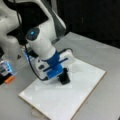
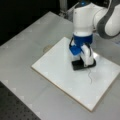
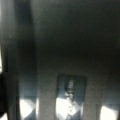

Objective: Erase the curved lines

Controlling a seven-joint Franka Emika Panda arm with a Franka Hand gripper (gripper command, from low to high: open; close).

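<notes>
Where the curve lines (image 2: 90,76) ran as a thin squiggle right of centre in a front view, they lay on the white board (image 2: 60,72), just below the black eraser (image 2: 83,65). The pincer (image 2: 84,61) was clamped on that eraser, pressing it onto the board on the grey surface (image 2: 30,42).

White board (image 2: 57,72): bare toward a front view's left and bottom. Black eraser (image 2: 83,65) under the gripper (image 2: 85,60) blocks its middle; squiggle (image 2: 90,76) just beside.
</notes>
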